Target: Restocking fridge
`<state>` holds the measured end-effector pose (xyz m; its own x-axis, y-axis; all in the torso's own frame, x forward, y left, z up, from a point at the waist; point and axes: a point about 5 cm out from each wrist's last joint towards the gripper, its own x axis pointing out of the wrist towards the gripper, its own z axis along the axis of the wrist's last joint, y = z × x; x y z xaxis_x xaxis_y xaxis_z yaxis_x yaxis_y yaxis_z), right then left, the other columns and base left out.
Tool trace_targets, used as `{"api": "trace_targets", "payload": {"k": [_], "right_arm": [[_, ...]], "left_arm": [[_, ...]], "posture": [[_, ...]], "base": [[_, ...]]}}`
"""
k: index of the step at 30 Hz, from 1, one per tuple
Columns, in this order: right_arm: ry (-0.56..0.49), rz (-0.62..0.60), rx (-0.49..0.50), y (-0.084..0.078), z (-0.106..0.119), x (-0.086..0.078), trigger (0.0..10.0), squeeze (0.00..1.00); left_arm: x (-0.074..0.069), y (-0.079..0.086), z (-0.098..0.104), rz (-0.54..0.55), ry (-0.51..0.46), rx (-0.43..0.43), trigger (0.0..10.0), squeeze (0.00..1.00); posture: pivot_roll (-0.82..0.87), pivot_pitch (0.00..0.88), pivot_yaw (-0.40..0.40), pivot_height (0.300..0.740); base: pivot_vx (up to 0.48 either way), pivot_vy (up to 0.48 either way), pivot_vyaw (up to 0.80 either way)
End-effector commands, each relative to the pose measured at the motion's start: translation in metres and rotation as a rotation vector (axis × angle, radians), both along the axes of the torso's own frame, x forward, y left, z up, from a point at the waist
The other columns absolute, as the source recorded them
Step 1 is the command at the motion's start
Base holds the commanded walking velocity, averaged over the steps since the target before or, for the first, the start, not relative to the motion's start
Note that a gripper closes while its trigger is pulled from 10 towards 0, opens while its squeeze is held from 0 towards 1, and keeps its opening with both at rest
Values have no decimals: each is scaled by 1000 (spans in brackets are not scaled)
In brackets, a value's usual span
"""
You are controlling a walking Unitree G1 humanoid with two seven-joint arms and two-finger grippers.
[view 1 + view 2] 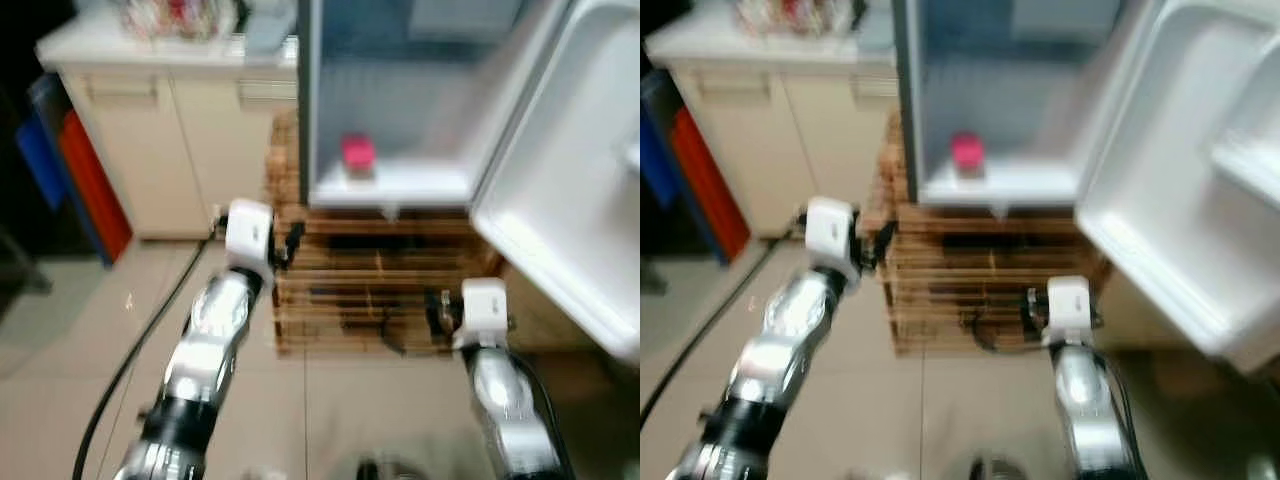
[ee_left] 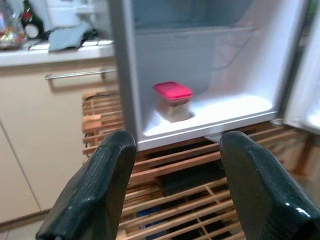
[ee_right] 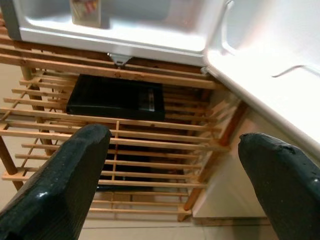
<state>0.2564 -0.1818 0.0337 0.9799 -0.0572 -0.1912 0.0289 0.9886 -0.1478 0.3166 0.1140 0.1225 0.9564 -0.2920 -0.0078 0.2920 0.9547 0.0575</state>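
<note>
1. The container [image 2: 173, 101] with a pink lid sits on the fridge floor [image 2: 220, 112], near the front edge on the hinge-free side, alone in there.
2. I judge it light and rigid: small clear plastic tub, squarish, flat snap lid. Walls look smooth, so maybe slippery. I'd pinch across the two side walls below the lid, not on the lid.
3. Left gripper [image 2: 175, 175] is held up facing the fridge, jaws apart, holding nothing. Right gripper [image 3: 175, 165] sits lower, aimed at the wooden slat rack [image 3: 120, 130], jaws wide apart, also holding nothing.
4. Fridge door [image 1: 560, 200] stands open: glossy white moulded plastic. The rack is bare pale wood with a black box [image 3: 116, 97] inside.
5. Beige cabinet [image 1: 170, 150] beside the fridge, with cluttered surface [image 1: 150, 40] on top, blurred.
</note>
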Motion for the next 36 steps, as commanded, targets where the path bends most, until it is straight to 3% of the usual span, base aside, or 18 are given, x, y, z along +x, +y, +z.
{"api": "trace_targets", "payload": {"k": [1,6,8,10,12,14,15,17,20,23,25,26,31,32,33,36], "right_arm": [[-49,0,-17,-2,11,7,10000,90],[19,20,-50,-12,-3,-5,10000,90],[119,35,-74,-20,-23,-18,10000,90],[140,23,-76,-24,-27,-22,10000,90],[287,-92,-106,-47,-50,-39,10000,90],[345,-148,-136,-56,-57,-46,10000,90],[418,-331,-198,-82,-62,-56,10000,90],[428,-411,-259,-94,-59,-59,10000,94],[331,-506,-352,-108,-41,-47,10000,129],[148,-462,-495,-105,-8,-18,10000,125],[115,-453,-525,-103,-1,-11,10000,122],[49,-460,-555,-103,14,8,10000,122],[-8,-497,-560,-101,41,49,10000,118],[-8,-497,-560,-101,41,49,10000,118],[-23,-504,-544,-99,59,71,10000,122],[-41,-505,-530,-96,74,85,10000,122]], "left_arm": [[2,-5,0,-19,0,-11,10000,0],[2,-6,0,-27,-9,-15,10000,0],[0,-5,-1,-25,-8,-14,10000,0],[0,-5,-1,-24,-7,-16,10000,0],[-1,-4,-2,-17,-3,-15,10000,0],[-1,-4,-3,-12,-3,-15,10000,0],[1,0,-5,24,9,-20,10000,0],[2,1,-7,44,26,-34,10000,0],[4,5,-18,84,80,-6,10000,0],[4,12,-38,131,184,24,10000,0],[4,15,-42,143,205,16,10000,0],[3,18,-47,160,233,14,10000,0],[4,14,-45,145,215,23,10000,0],[4,14,-45,145,215,23,10000,0],[6,9,-41,128,193,36,10000,0],[8,8,-38,121,179,44,10000,0]], "posture": [[-174,0,34,740],[-164,0,31,740],[-160,0,28,740],[-156,0,26,740],[-150,0,24,740],[-150,0,23,740],[-152,0,21,740],[-156,0,20,740],[-161,0,21,740],[-164,0,23,740],[-164,0,24,740],[-169,0,32,740],[-163,0,38,740],[-163,0,38,740],[-147,0,39,740],[-132,0,35,740]], "base": [[0,-472,0],[0,-469,0],[0,-465,0],[0,-465,0],[0,-463,0],[0,-461,0],[285,-382,0],[0,0,0],[0,0,0],[0,0,0],[0,0,0],[0,0,0],[0,0,0],[0,0,0],[0,0,0],[0,0,0]]}}
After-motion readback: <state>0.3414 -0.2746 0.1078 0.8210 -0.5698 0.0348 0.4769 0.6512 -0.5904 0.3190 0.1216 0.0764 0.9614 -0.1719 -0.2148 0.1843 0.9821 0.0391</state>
